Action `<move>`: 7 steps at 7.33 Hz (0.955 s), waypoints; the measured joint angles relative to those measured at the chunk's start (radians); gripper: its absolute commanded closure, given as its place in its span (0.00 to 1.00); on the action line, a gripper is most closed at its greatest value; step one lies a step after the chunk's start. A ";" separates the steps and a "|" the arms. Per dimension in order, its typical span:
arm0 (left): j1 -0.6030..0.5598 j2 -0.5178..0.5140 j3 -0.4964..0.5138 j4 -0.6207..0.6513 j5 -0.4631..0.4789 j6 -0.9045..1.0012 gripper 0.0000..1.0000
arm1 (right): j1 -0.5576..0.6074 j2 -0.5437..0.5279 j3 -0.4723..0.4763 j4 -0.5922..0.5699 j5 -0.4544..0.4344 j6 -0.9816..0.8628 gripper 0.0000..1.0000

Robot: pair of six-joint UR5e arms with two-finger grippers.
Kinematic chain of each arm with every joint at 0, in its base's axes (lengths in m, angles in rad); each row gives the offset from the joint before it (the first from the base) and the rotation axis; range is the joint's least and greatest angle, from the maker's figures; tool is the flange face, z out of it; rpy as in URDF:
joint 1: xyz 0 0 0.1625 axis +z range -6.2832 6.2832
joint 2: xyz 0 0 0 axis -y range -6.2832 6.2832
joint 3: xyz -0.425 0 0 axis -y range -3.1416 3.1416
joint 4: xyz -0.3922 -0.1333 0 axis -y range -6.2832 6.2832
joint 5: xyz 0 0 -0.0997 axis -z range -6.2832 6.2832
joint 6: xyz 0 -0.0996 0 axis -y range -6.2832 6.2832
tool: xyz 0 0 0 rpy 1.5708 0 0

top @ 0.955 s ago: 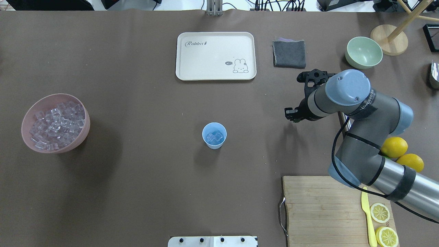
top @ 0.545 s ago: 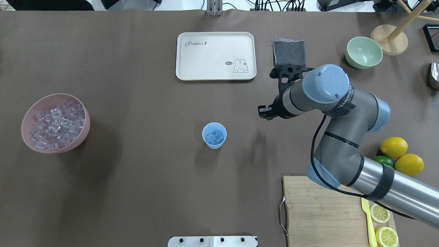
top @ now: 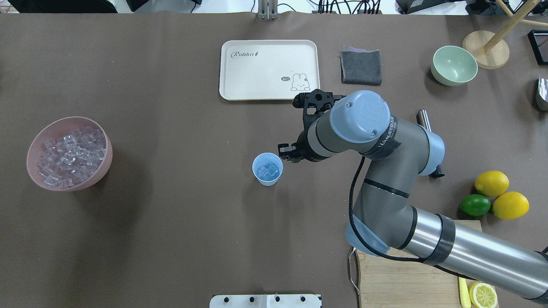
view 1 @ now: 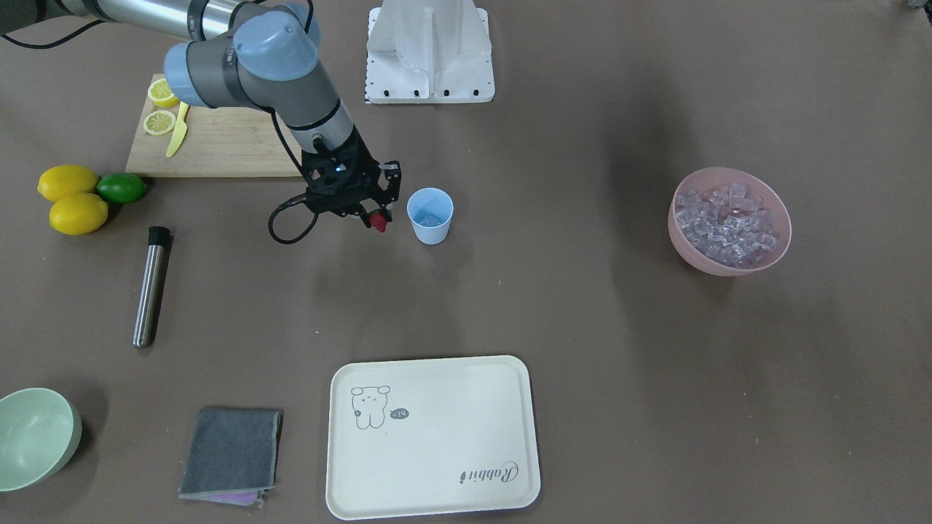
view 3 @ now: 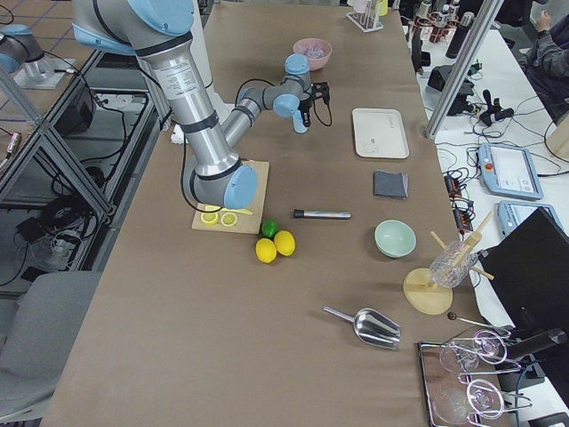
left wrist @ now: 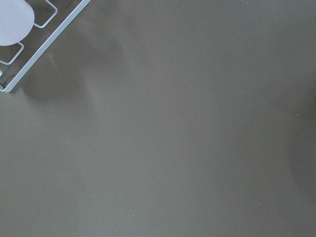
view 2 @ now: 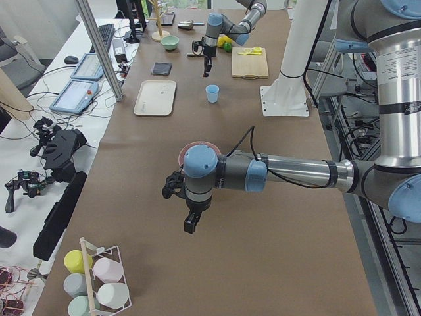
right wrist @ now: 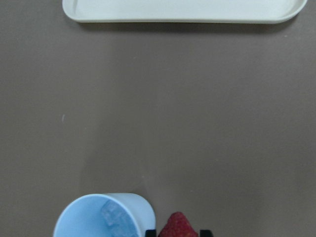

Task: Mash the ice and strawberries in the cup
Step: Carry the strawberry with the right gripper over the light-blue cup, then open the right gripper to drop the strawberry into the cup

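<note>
I am holding the strawberry [right wrist: 177, 226] clamped between the fingers of my right end effector [view 1: 377, 217], its tip pointing away from my wrist. It is just beside the rim of the blue cup [top: 267, 169] and not yet over the mouth. The cup is standing upright mid-bench with a few ice cubes [top: 268, 171] in the bottom. As I am judging it, doing this well means shifting sideways until the berry is centred over the opening. Then I should lower before letting go, so it lands on the ice rather than clipping the rim and tipping the light cup. My left end effector [view 2: 190, 226] is hanging over bare bench well apart, and I cannot tell whether its fingers are apart or together.
</note>
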 measured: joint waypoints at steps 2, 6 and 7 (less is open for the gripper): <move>0.000 0.002 -0.001 0.000 0.003 0.000 0.02 | -0.046 0.093 0.001 -0.135 -0.039 0.038 1.00; 0.000 0.010 -0.002 -0.001 0.005 0.000 0.02 | -0.071 0.131 -0.007 -0.158 -0.065 0.063 0.00; 0.000 0.013 -0.002 -0.001 0.005 0.000 0.02 | -0.072 0.131 -0.006 -0.156 -0.076 0.062 0.00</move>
